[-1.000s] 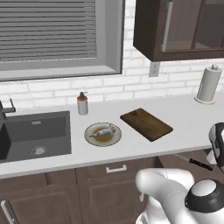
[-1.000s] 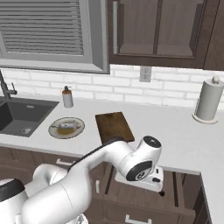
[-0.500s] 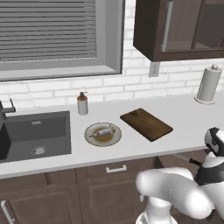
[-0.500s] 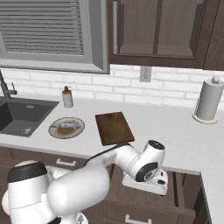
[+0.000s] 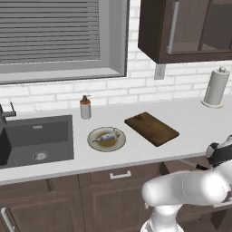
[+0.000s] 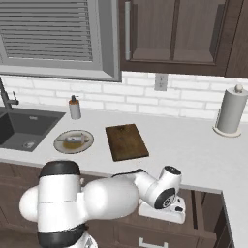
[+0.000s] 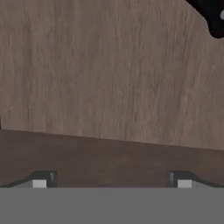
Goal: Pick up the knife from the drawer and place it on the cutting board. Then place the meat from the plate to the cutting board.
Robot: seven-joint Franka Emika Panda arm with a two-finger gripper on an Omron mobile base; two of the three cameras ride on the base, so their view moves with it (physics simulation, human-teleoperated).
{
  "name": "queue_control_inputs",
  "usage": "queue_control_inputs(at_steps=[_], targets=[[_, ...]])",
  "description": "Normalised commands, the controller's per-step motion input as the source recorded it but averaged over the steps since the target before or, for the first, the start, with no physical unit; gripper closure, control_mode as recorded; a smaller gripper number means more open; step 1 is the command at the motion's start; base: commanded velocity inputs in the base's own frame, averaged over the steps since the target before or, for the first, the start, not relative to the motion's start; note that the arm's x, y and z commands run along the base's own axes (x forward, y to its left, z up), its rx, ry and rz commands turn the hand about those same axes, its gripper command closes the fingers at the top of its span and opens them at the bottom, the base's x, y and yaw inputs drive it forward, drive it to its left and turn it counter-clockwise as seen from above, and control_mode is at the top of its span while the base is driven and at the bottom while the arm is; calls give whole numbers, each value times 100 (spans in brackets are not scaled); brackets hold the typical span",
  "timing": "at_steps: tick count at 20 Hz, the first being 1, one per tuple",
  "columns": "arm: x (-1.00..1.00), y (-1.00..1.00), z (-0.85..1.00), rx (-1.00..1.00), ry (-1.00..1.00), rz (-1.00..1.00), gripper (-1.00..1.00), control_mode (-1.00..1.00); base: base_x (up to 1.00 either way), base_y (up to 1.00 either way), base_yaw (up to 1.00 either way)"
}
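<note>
On the pale worktop, going left to right, sit the sink, a soap dispenser, the plate, the cutting board and, far right by the wall, a paper towel roll. The meat lies on the plate as a pale elongated lump, its long axis running roughly left to right with a slight tilt up to the right in the left base view. The cutting board lies flat and bare, turned at an angle, its long axis running from back-left to front-right in that view; in the right base view it runs nearly front to back.

Below the worktop's front edge, to the right of the board, the drawer stands pulled open, and the arm's hand reaches down into it. In the hand view the claw looks close onto the drawer's brown wooden floor; its two fingertips stand wide apart with nothing between them and nothing touching them. A black shape, cut off by the upper right corner, lies on the wood well away from the tips; it may be the knife's handle, but too little shows to be sure, and no blade can be made out. In both base views the arm's white body hides most of the drawer's inside.
</note>
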Motion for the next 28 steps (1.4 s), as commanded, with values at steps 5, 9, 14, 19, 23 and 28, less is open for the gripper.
queue_control_inputs(at_steps=[5, 9, 14, 19, 23, 28], targets=[[-37, 6, -25, 0, 9, 6, -100, -100, 0, 0, 0], [-81, 26, 1, 0, 20, 3, -100, -100, 0, 0, 0], [-90, 41, 1, 0, 30, 2, -100, -100, 0, 0, 0], [-100, 24, 0, 0, 30, 4, -100, -100, 0, 0, 0], [-26, 1, 27, 0, 8, 5, -100, -100, 0, 0, 0], [0, -38, 21, 3, -26, 18, -100, -100, 0, 0, 0]])
